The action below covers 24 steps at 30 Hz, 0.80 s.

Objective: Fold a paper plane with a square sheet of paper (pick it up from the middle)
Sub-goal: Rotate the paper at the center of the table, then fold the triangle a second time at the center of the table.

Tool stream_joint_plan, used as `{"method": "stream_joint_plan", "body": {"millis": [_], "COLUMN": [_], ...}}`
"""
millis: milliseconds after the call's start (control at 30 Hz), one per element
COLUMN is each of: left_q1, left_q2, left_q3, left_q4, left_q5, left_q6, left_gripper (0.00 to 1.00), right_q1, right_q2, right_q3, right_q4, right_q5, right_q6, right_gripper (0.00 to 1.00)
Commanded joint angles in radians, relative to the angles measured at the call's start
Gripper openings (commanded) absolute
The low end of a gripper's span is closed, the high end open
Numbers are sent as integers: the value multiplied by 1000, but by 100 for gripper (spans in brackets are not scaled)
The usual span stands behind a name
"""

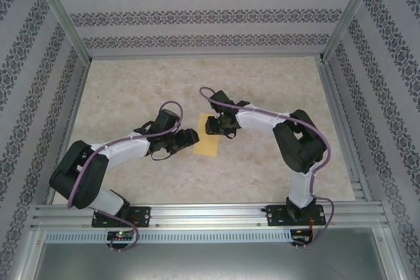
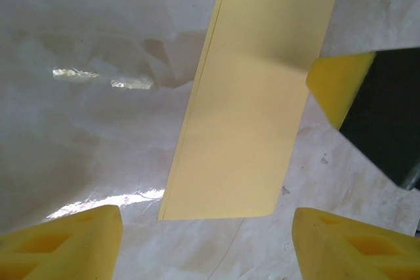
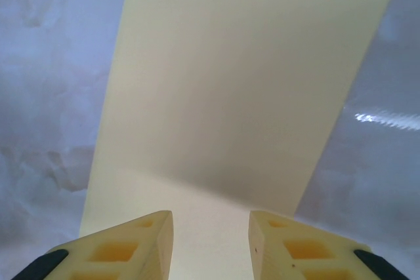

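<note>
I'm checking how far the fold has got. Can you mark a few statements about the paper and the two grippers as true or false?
1. The sheet of paper lies on the tabletop as a long rectangle. True.
2. The left gripper has lifted it. False: its jaws stand wide apart and the paper lies flat.
3. The right gripper sits over one end of the paper. True.
4. The paper is a pointed dart. False: its visible corners are square.

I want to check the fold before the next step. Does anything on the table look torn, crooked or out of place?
Nothing stands out. The thin yellow folded paper sheet lies flat on the beige mottled tabletop as a neat rectangle. Its layered long edge looks aligned, and no tear or crumple is visible.
</note>
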Motion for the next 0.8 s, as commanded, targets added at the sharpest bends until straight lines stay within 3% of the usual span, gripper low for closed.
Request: {"method": "stream_joint_plan", "body": {"millis": [0,300,767], "left_q1": [-26,-50,-66], "left_q2": [21,84,117], "left_q3": [-1,41,78], "left_q4": [44,31,19], "left_q5": [22,47,68], "left_q6": [-22,-11,-14], "left_gripper": [69,67,67], "right_q1": [-20,-66,-112], "right_q2": [38,133,165], "right_q3": [51,131,66], "right_q4": [20,-5,4], "right_q5": [16,22,-5], "right_q6": [-8,-29,28], "right_gripper": [36,36,36]}}
